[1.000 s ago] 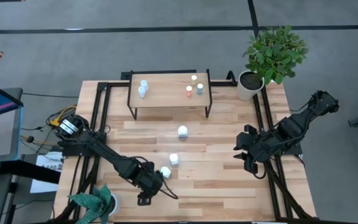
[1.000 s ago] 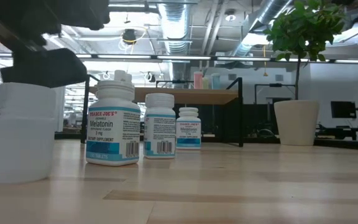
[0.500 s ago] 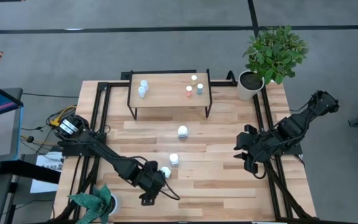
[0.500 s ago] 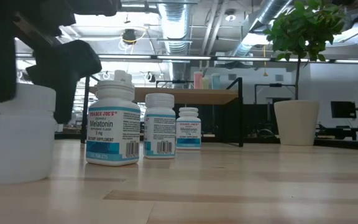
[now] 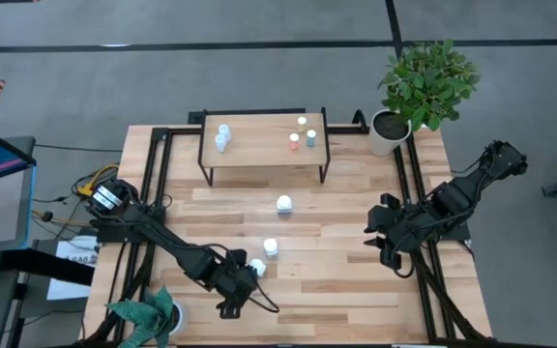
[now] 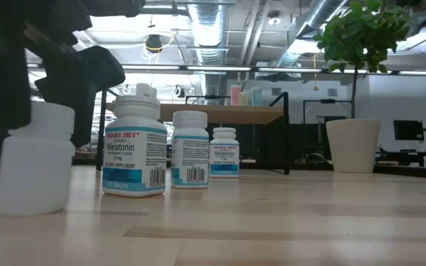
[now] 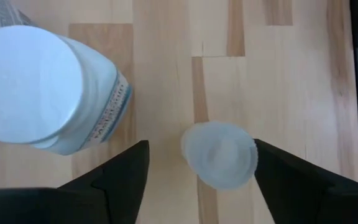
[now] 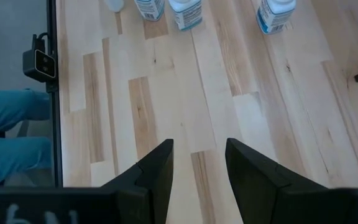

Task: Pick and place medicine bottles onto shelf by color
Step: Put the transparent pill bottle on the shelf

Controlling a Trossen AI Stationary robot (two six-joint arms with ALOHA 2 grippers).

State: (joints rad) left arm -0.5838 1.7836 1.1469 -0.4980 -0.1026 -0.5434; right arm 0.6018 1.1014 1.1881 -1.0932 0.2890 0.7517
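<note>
White caps dot the high view: we count three medicine bottles on the tabletop [image 5: 356, 280] and five on the shelf [image 5: 259, 143], two pale ones at its left end, and a white, a reddish and a bluish one at its right. The left gripper [image 5: 243, 287] sits at the near-left of the table, just beside the nearest loose bottle [image 5: 257, 266]. The right gripper [image 5: 379, 242] waits over the right side, well apart from every bottle.

From the low view we see a plain white bottle [image 6: 35, 159] standing upright with dark gripper parts around its upper half, and three labelled bottles in a row beside it; a fourth cap seems to peek up behind the first, though we cannot be sure.

Through the left wrist view, the left gripper [image 7: 201, 168] has its jaws spread wide with the plain bottle's cap [image 7: 219, 154] between them and nothing clamped yet. A labelled bottle [image 7: 45, 90] stands close to one finger. We judge the grasp goes best if we centre on the cap, close squarely, and keep clear of that neighbour.

In the right wrist view, the right gripper [image 8: 199, 163] is partly open and empty above bare planks.
</note>
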